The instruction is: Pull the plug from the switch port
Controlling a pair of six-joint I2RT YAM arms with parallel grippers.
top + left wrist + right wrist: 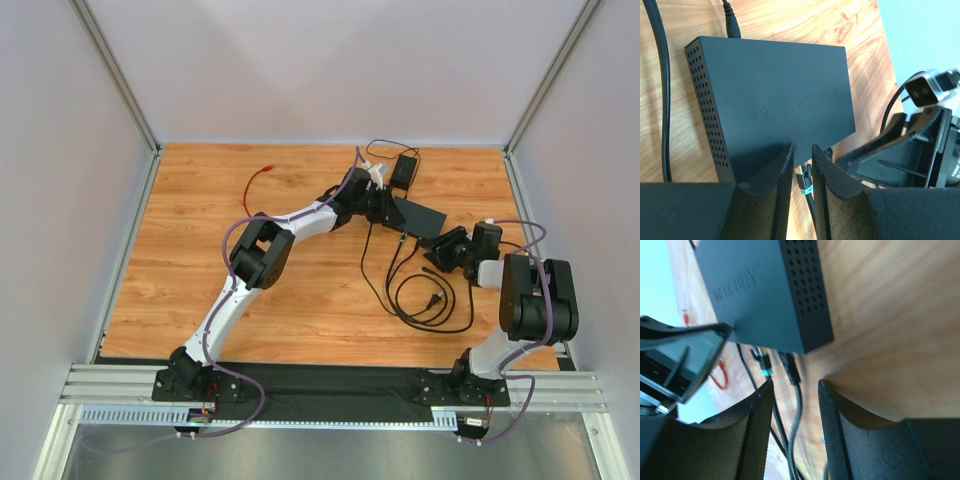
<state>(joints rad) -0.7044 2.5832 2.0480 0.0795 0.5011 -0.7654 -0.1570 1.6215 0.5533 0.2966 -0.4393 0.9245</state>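
Note:
The switch [421, 216] is a flat black box at the back right of the wooden table; it fills the left wrist view [775, 95]. My left gripper [392, 208] stands at its left end. Its jaws [801, 148] are narrowly open, the tips over the switch's top near edge. Two plugs sit in the port edge: one with a teal band [763, 365] and a plain black plug [790, 367]. My right gripper [438, 250] is just in front of that edge. It is open [795, 385], with the black plug's cable running between its fingers, untouched.
A small black adapter brick [404, 170] with a thin cord lies behind the switch. Black cables coil [430, 300] in front of the switch. A loose red cable [255, 185] lies at the back left. White walls enclose the table.

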